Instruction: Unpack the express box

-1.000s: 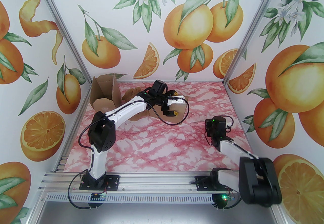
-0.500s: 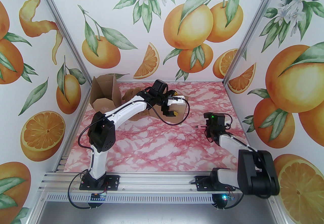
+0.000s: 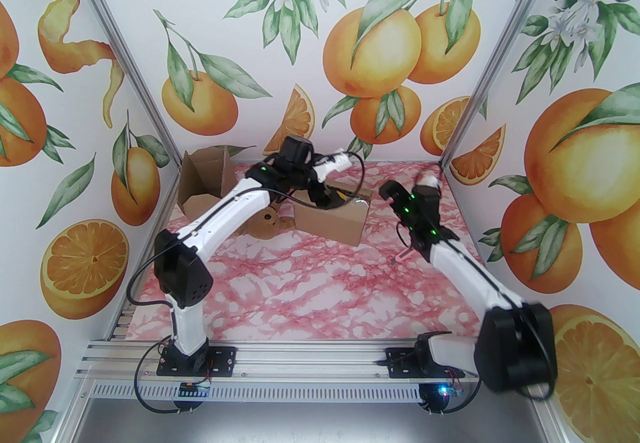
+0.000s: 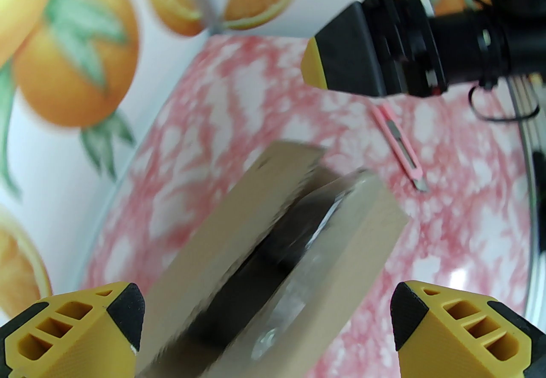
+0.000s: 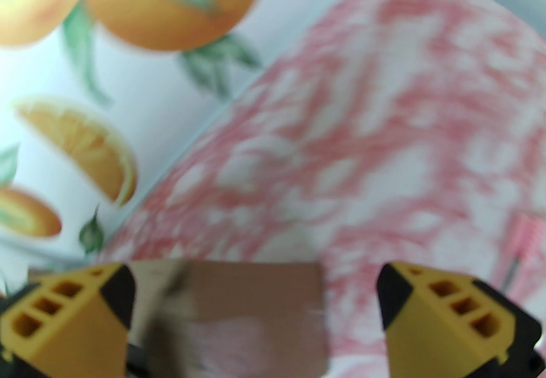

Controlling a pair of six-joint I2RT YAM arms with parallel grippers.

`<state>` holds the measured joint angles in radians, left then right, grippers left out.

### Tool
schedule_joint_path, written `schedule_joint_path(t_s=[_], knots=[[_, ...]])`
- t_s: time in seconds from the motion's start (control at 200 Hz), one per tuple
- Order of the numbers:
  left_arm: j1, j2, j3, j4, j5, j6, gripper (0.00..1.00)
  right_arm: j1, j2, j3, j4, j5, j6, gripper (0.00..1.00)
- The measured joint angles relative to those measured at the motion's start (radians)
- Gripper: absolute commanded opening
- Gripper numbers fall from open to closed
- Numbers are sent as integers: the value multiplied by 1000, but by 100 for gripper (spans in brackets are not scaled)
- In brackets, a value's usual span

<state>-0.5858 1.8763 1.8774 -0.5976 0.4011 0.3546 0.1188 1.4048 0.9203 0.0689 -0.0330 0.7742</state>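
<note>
Over at the far side of the pink marbled tabletop point(image 3: 310, 291) sits the cardboard box point(image 3: 332, 223), roughly mid-width and a little to the left. The left gripper point(image 3: 332, 196) is right above its top. From the left wrist camera, that gripper point(image 4: 266, 316) is spread wide, its yellow fingers point(image 4: 85, 325) far apart with nothing between them but the box point(image 4: 273, 214) below. A dark gap runs along the box top between its flaps, though the picture is blurred there. Whether a finger is touching the cardboard, I cannot tell.

The right gripper point(image 3: 387, 191) hangs just beside the box's right end, up off the tabletop. Its own camera shows it point(image 5: 256, 295) opened wide too, holding nothing, with the brown box point(image 5: 239, 316) low in the frame between the fingers.

A pink knife point(image 3: 402, 256) lies flat on the tabletop, apart from the box on its right, next to the right arm. Left of the box lies a teddy bear point(image 3: 267, 223), and an open box point(image 3: 205, 186) stands in the far left corner.
</note>
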Motion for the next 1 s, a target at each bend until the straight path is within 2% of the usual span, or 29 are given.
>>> schedule_joint_path(t_s=[0.135,0.26,0.385,0.485,0.67,1.001], knots=[[80,-162,-240,67,8,-224,100,-2,154,110,74,-167,-70,100],[97,-270,-426,124,25,-381,100,-1,263,208,117,-344,-99,98],[93,-289,-535,217,74,-505,100,3,359,306,127,-512,-106,96],[94,-264,-579,278,105,-583,100,5,389,323,130,-588,-107,95],[94,-191,-581,375,140,-639,100,5,391,323,122,-656,-107,94],[102,-158,-579,433,140,-568,100,6,306,229,122,-667,-110,92]])
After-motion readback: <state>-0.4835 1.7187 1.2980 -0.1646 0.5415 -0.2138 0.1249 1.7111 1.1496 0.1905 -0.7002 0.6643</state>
